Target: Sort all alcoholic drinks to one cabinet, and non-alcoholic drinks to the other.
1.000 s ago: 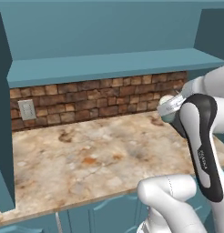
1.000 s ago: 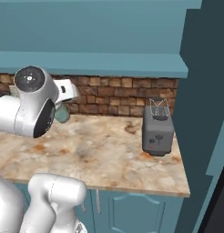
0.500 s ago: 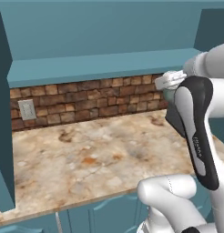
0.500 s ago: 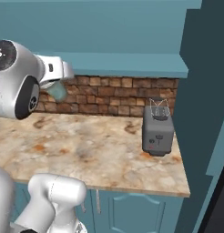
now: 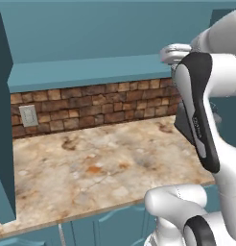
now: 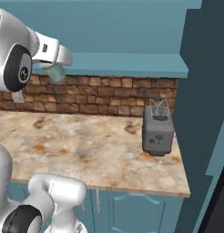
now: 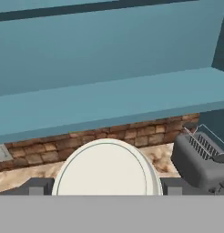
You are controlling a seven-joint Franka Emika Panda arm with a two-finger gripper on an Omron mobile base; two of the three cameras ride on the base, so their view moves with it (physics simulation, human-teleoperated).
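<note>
You've got a glossy white arm (image 5: 220,144) here, fat rounded links with black joint bands. One long black panel runs down the forearm (image 5: 199,110) with a thin grey stripe and tiny lettering. The round black joint cap (image 6: 19,69) has a small white logo on it.

- We count one pale blue-white cup (image 7: 104,167), its rim facing the hand camera.
- We count one grey toaster (image 6: 158,132) on the counter.
- We see one open teal wall cabinet (image 5: 91,69).
- We count one wall outlet (image 5: 28,116) on the brick backsplash.
</note>
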